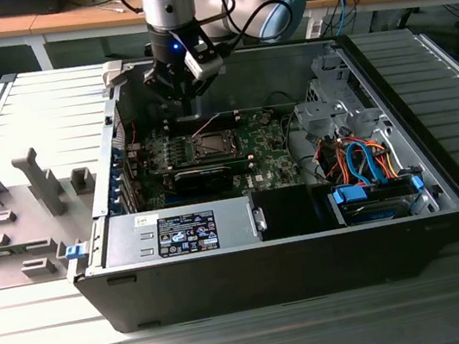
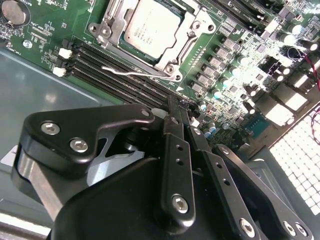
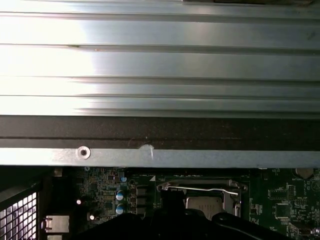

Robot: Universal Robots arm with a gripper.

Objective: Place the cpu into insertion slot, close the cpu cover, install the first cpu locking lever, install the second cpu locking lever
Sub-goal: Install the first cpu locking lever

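The cpu (image 2: 151,27) lies flat in its socket on the green motherboard (image 1: 267,162), pale metal top showing; it also shows in the first wrist view as cpu (image 3: 204,204). The cpu cover (image 2: 192,31) lies down around the chip as a metal frame. A thin silver locking lever (image 2: 135,74) runs along one side of the socket, also seen as lever (image 3: 200,189). I cannot tell whether it is latched. My gripper (image 2: 179,107) hangs above the board beside the socket, shut with nothing between its fingers. In the exterior view the gripper (image 1: 189,100) is over the case's far side, behind the socket (image 1: 211,146).
The open computer case (image 1: 442,191) lies on a ribbed metal table. Inside are a black card (image 1: 204,176), memory slots (image 2: 110,70), a drive cage (image 1: 337,107) and orange and blue cables (image 1: 368,163). A grey fixture plate (image 1: 18,214) sits at the exterior view's left. The case wall (image 3: 160,157) is close by.
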